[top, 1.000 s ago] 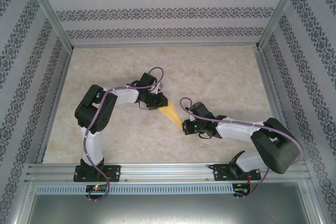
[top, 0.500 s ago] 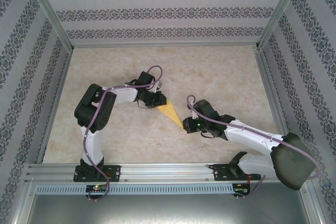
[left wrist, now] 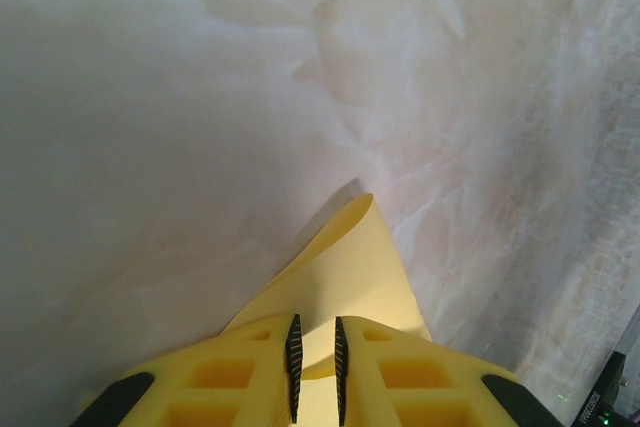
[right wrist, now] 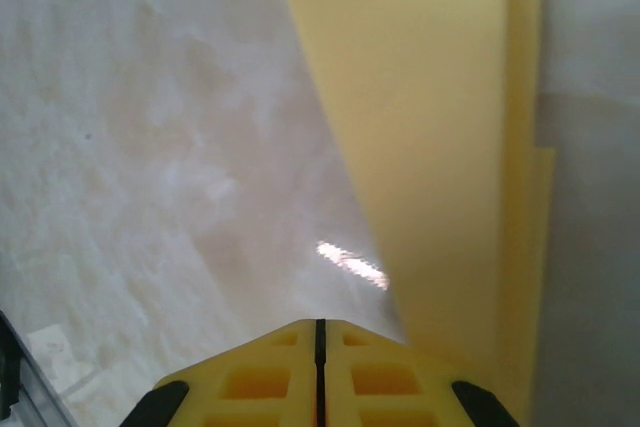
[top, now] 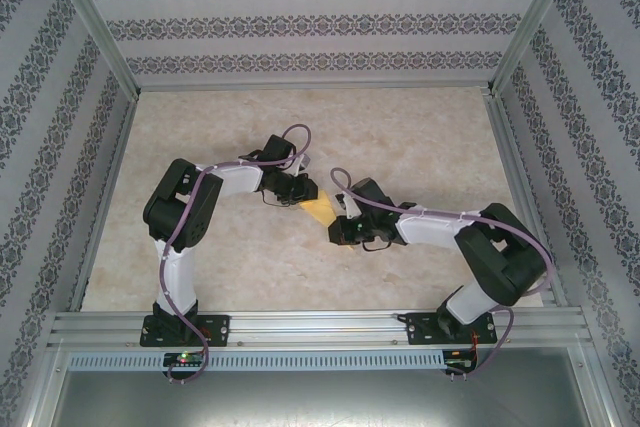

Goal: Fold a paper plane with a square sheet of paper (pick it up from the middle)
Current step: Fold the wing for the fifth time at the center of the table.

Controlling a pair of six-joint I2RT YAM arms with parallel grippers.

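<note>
The left gripper (left wrist: 316, 332) is recorded with its fingers part open over one end of the folded yellow paper (top: 320, 210), which is stretched between both grippers near the middle of the table (top: 420, 137). The right gripper (right wrist: 320, 327) is noted at the paper's other end, fingers pressed together; no grip can be confirmed.

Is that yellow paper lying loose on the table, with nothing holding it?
That can't be confirmed; the left wrist view shows the yellow paper under the part-open fingers of the left tool.
</note>
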